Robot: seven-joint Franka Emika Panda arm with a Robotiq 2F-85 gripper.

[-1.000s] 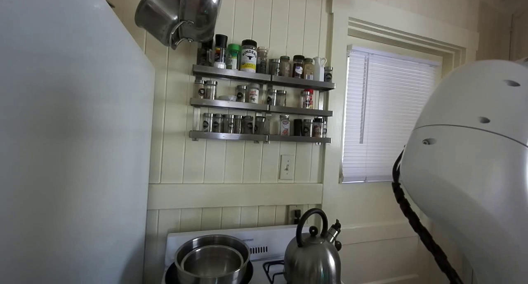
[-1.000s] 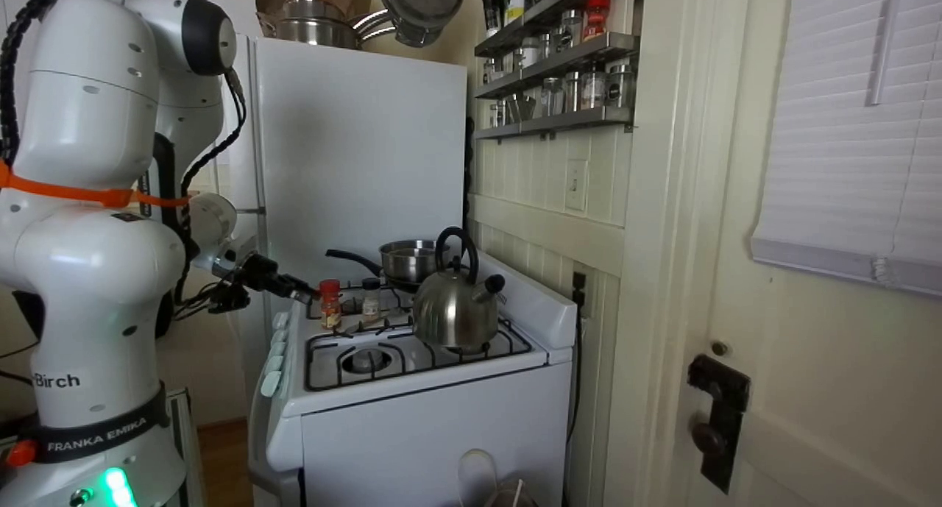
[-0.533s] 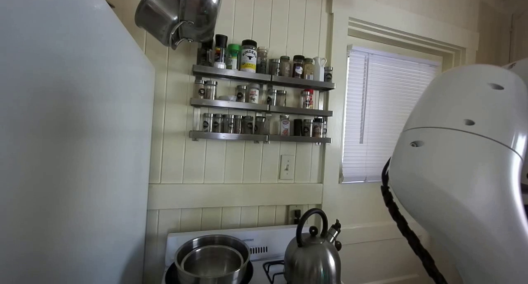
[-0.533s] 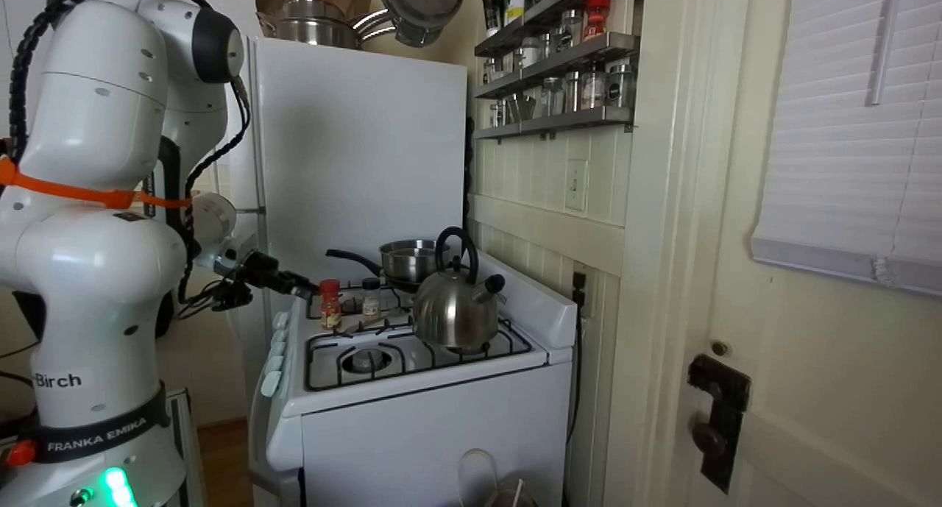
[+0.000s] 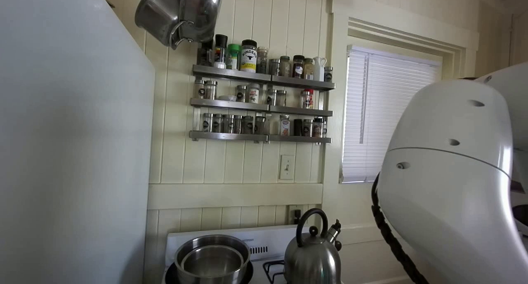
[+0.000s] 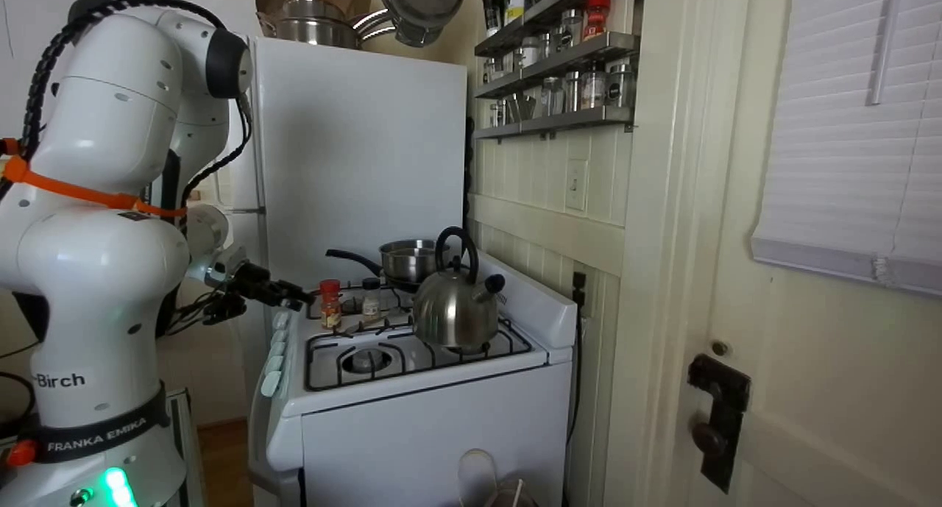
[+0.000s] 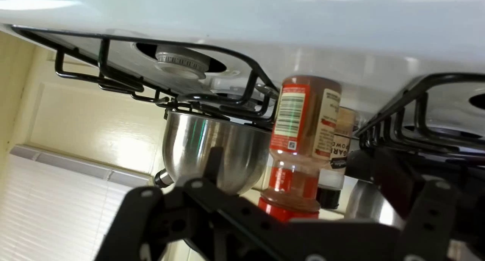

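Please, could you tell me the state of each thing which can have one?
Fingers: open, holding nothing
Red-lidded stovetop bottle: upright, capped
Black-capped stovetop jar: upright, closed
Kettle: upright
Steel pot beside kettle: uncovered
Stove: no flame visible
Refrigerator: looks shut
Window blind: lowered
Robot base light: lit green
Light switch: too small to tell

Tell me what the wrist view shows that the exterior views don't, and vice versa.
Only the wrist view: the barcode on the red-capped bottle and partly readable lettering on the black-capped bottle.
Only the exterior views: the spice shelves and refrigerator.
Shared: the kettle, stove and white blind, plus, in an exterior view, both bottles and the open gripper.
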